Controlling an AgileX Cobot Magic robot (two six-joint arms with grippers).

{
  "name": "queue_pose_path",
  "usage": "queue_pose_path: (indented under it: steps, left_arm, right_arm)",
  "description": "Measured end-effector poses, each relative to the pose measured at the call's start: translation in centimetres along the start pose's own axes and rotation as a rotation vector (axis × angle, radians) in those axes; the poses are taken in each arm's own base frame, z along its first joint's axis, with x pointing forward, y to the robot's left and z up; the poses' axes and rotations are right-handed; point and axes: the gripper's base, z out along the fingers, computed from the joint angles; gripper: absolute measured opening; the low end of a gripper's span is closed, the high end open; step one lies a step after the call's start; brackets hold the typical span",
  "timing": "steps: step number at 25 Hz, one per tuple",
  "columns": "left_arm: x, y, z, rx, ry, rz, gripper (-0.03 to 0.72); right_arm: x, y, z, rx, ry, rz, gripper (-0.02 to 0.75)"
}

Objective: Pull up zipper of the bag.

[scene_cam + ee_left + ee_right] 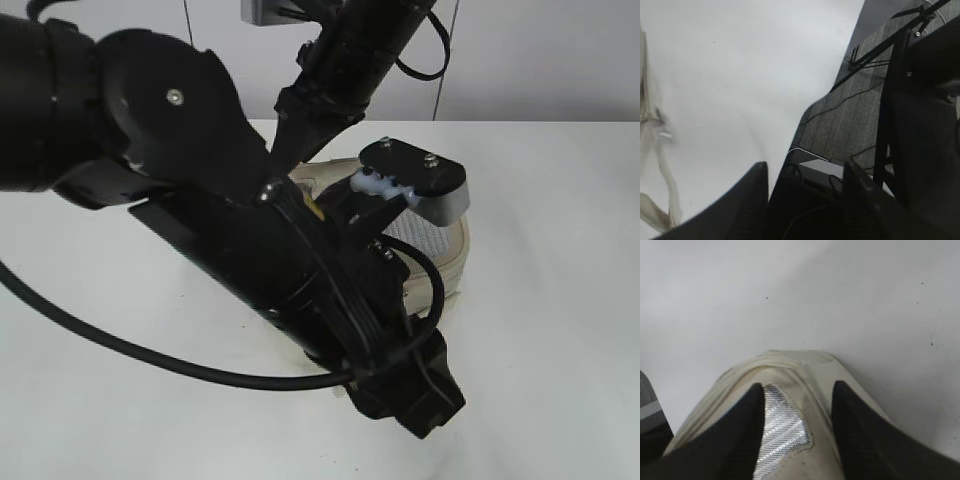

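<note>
The cream-white bag (448, 255) lies on the table, mostly hidden behind my arms in the exterior view. In the right wrist view its lid (815, 430) fills the bottom, with the grey ribbed window (782, 430) and the cream zipper track (790, 359) curving around the lid's rounded end. The slider shows, blurred, at the left edge of the left wrist view. My right gripper (797, 385) is open, with its fingers spread over the lid, one on each side of the window's corner. My left gripper (805, 167) is open and empty, pointing past the table edge. The end of the left arm (415, 395) hangs in front of the bag.
The white table (560, 330) extends around the bag. A blurred cream strap (657, 150) lies at the far left of the left wrist view. The table edge and grey floor with cables (850, 115) lie beyond. A black and grey mount (430, 185) sits above the bag.
</note>
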Motion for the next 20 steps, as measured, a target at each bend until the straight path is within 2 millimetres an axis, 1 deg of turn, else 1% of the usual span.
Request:
queue_pose_path:
  steps: [1, 2, 4, 6, 10, 12, 16, 18, 20]
  left_arm:
    - [0.0, -0.2, -0.5, -0.002, -0.004, 0.013, 0.375]
    - [-0.1, -0.4, -1.1, -0.009, -0.010, 0.025, 0.391]
    - [-0.2, -0.3, -2.5, -0.032, -0.030, 0.035, 0.405]
    - [-0.3, 0.2, -4.1, -0.075, -0.052, 0.028, 0.411]
    - [0.1, 2.3, -7.4, -0.164, -0.079, -0.037, 0.412]
    - [0.3, 3.7, -8.7, -0.204, -0.093, -0.075, 0.412]
    - [0.7, 6.6, -10.3, -0.294, -0.130, -0.129, 0.412]
    - [0.8, 8.0, -10.9, -0.336, -0.158, -0.155, 0.414]
    - [0.5, 9.2, -11.2, -0.361, -0.171, -0.165, 0.418]
  right_arm:
    - [-0.1, 0.1, -0.1, -0.002, -0.004, 0.007, 0.421]
    - [-0.1, 0.1, -0.1, -0.003, -0.006, 0.012, 0.454]
    - [-0.1, 0.1, -0.1, -0.003, -0.006, 0.028, 0.484]
    - [0.0, 0.0, -0.2, -0.001, -0.006, 0.050, 0.496]
    - [0.3, -1.0, -0.6, 0.014, -0.010, 0.101, 0.498]
    - [0.7, -2.2, -1.3, 0.029, -0.020, 0.138, 0.499]
    - [1.6, -4.6, -3.7, 0.072, -0.055, 0.209, 0.502]
    - [2.0, -5.6, -5.1, 0.091, -0.074, 0.235, 0.502]
    - [2.5, -6.5, -6.2, 0.115, -0.086, 0.257, 0.504]
